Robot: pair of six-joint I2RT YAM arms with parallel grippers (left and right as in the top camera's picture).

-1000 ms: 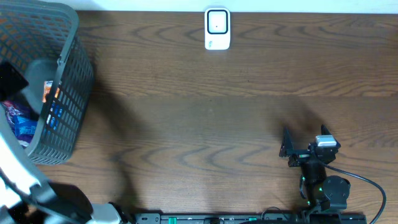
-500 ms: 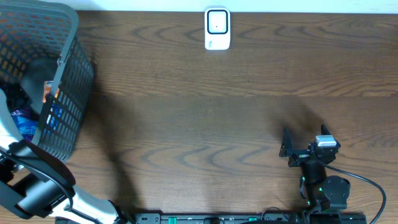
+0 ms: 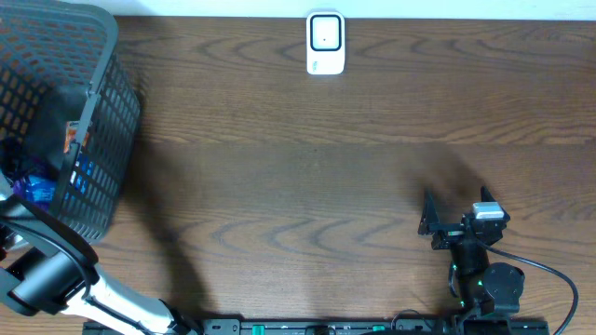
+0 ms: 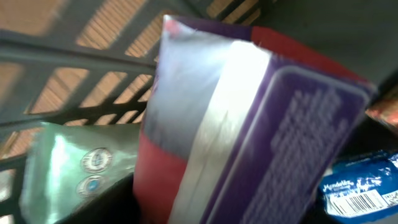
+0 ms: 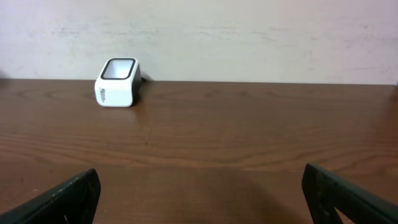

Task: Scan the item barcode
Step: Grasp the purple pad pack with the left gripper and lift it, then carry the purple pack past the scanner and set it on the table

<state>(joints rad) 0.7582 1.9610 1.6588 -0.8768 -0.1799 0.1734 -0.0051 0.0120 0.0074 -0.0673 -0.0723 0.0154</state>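
Basket (image 3: pixel 101 93) holds purple-and-red box (image 4: pixel 249 130) beside green pouch (image 4: pixel 68 165).

Overhead straight down on table (image 3: pixel 279 167), right wrist low, sharing scanner (image 3: pixel 325 43), left wrist close, seemingly inside basket (image 3: pixel 110 149)

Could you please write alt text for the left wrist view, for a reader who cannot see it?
A blurred close-up of a purple, red and silver package fills most of the frame, inside a grey mesh basket. A green packet lies at lower left, and a blue packet with a barcode shows at lower right.
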